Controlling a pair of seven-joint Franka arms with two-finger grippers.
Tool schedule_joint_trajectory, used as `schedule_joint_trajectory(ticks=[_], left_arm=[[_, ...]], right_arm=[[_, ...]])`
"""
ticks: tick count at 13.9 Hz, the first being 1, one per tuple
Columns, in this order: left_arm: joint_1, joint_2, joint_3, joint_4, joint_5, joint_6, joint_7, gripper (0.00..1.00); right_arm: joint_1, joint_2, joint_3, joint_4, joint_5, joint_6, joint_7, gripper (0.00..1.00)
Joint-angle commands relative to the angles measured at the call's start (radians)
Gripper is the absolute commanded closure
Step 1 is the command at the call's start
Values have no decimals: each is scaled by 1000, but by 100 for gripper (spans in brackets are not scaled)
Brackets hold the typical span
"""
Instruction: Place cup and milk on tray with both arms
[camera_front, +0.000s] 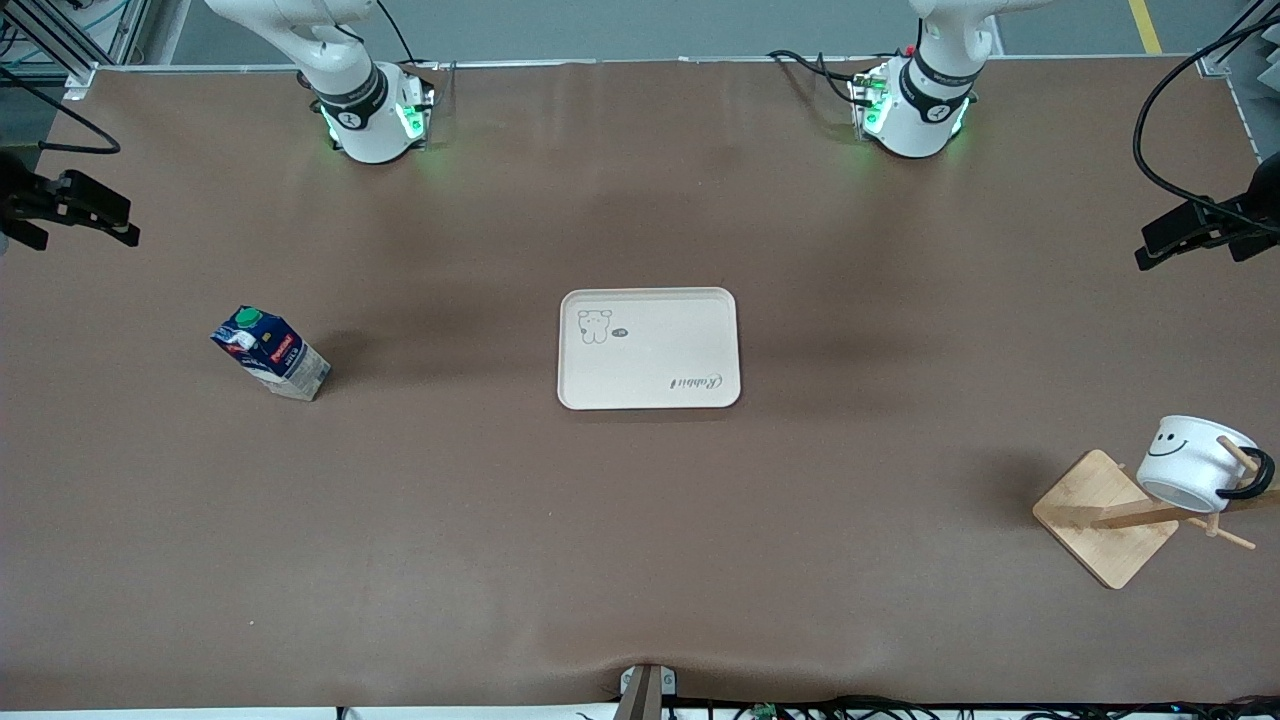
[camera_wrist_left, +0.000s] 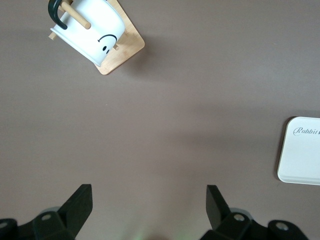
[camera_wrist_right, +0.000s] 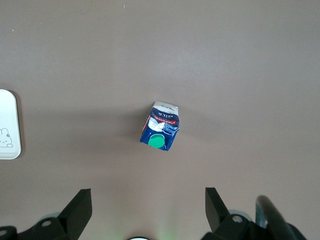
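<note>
Fingers of the left gripper stand wide apart with nothing between them, the black pads hanging high over bare brown table at the left arm's end. Fingers of the right gripper are spread just as wide and hold nothing, high over the table at the right arm's end. The right white arm waits while the left moves slowly, both drawn back toward their green-lit bases.

Out from the left gripper, the small white mug with a black smiley face and black loop handle hangs tilted on a peg of the wooden rack, whose square wooden base rests flat on the table near the front camera at the left arm's end.

Out from the right gripper, the small dark blue milk carton with a green round cap, red label and pale lower part stands upright on the table at the right arm's end, well apart from everything else.

Between the two, the cream rectangular tray with rounded corners, a bear drawing and "Rabbit" script lies flat at the middle of the table with nothing on it.
</note>
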Motion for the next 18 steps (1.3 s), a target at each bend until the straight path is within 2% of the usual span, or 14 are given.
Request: schedule_joint_trajectory(ticks=[1,7,12,14,15,18], left_arm=[[7,10,-1,3,0,20,0,0],[39,-12,0,-95,-3,132,-11,0],[85,-157,0,-433,-47,458,-57,0],[128,-184,0,-528,-69,578,-57,0],[151,-201,0,-577,-116,647,-55,0],[174,-207,0,-626,-162,767,-52,0]], right_arm=[[-5,-8,0,-10,-12,8,9,0],[-6,3,-1,13,-14,5,7,0],[-8,15,0,23,-14,2,3,0],[-8,16,0,29,-14,-1,1,0],[-8,16,0,29,-14,-1,1,0],[-8,24,-1,29,-12,-1,0,0]])
